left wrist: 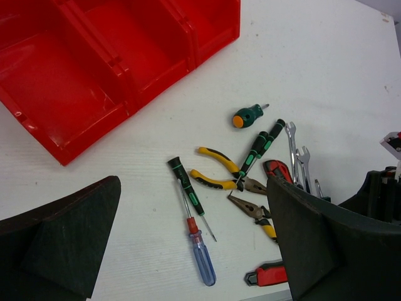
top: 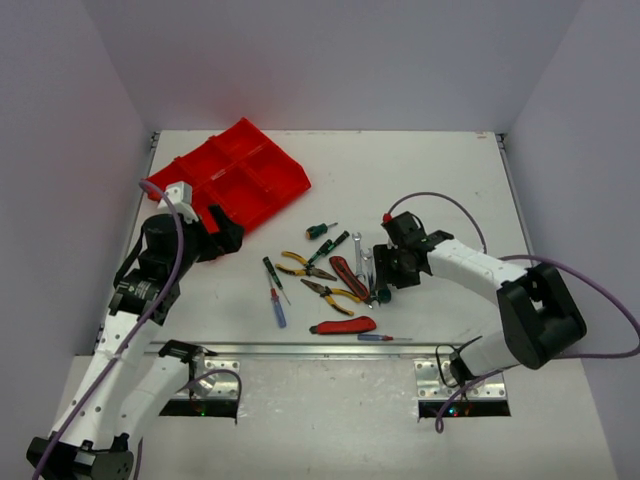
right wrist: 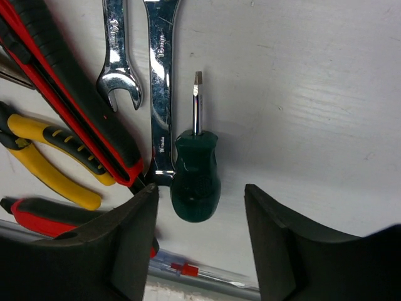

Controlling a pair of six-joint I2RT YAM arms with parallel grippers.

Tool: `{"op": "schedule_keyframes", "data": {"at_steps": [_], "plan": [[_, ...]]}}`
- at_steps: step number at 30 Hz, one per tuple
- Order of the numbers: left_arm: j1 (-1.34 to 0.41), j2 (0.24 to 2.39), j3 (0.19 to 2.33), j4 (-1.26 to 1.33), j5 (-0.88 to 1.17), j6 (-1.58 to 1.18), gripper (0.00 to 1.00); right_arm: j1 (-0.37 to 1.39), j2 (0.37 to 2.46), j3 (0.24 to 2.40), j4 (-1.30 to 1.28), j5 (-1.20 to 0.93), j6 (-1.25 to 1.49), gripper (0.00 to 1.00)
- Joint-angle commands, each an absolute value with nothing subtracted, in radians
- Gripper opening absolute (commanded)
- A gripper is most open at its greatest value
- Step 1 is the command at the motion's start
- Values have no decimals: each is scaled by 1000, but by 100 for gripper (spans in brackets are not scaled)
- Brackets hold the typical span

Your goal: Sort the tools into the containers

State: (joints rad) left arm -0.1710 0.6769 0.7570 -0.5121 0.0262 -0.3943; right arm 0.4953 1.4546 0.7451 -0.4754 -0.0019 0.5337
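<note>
The tools lie loose mid-table: yellow pliers [top: 305, 265], green-black screwdrivers [top: 270, 272], a blue screwdriver [top: 279, 310], silver wrenches [top: 362, 258] and red-black knives [top: 343, 326]. The red divided tray [top: 240, 175] stands at the back left, its compartments [left wrist: 94, 63] empty where they show. My right gripper [top: 383, 280] is open, low over the table. Its jaws straddle a stubby dark green screwdriver [right wrist: 195, 179] lying beside a wrench [right wrist: 160, 81], without touching it. My left gripper [top: 228, 238] is open and empty, above the table between the tray and the tools [left wrist: 193, 188].
A second stubby green screwdriver [left wrist: 246, 116] with an orange end lies near the tray. A thin clear-handled screwdriver [right wrist: 188, 269] lies by the metal rail [top: 300, 350] at the table's near edge. White walls enclose the table on three sides.
</note>
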Motion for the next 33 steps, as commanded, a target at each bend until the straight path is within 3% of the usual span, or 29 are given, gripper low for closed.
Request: {"op": "schedule_keyframes", "data": {"at_steps": [1, 7, 11, 12, 16, 20, 23, 26, 28, 33], "plan": [[-181, 678, 759, -466, 34, -388, 100, 506, 1493, 730, -381, -37, 552, 52], [-187, 688, 759, -467, 26, -388, 100, 511, 1513, 694, -384, 20, 555, 41], [-189, 705, 766, -473, 20, -390, 100, 510, 1451, 682, -405, 50, 552, 6], [-189, 708, 769, -474, 24, -389, 100, 510, 1418, 682, -411, 57, 553, 1], [-189, 717, 793, -472, 99, -392, 100, 514, 1256, 700, -433, 53, 537, 0], [-189, 730, 758, -318, 394, -512, 100, 517, 1053, 678, -330, -136, 489, 0], [-223, 759, 583, 147, 687, -787, 100, 518, 946, 613, -108, -465, 489, 0], [-344, 809, 549, 322, 676, -894, 100, 519, 894, 588, 1, -601, 535, 0], [-464, 876, 595, 333, 593, -878, 100, 522, 887, 586, 102, -717, 558, 0], [-647, 974, 664, 341, 473, -848, 98, 530, 894, 593, 180, -781, 610, 0]]}}
